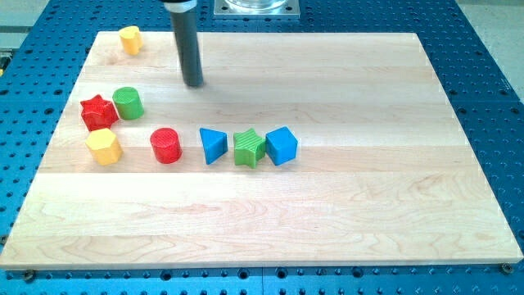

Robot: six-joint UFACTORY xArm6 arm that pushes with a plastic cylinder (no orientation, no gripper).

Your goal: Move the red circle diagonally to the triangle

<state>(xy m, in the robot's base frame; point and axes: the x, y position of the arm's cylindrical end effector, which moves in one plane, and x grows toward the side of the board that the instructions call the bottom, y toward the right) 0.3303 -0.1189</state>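
My tip [193,83] is sitting on the wooden board [344,205], above the red circle [165,146] in the view, well apart, touching no block. Red circle is lying just left of the blue triangle [213,145]. No gripper fitted, bare rod only.

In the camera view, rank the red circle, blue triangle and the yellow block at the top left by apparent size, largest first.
1. blue triangle and red circle: too alike to rank.
2. yellow block: looks smallest, though it lies farther toward the view's top, so distance may account for it.
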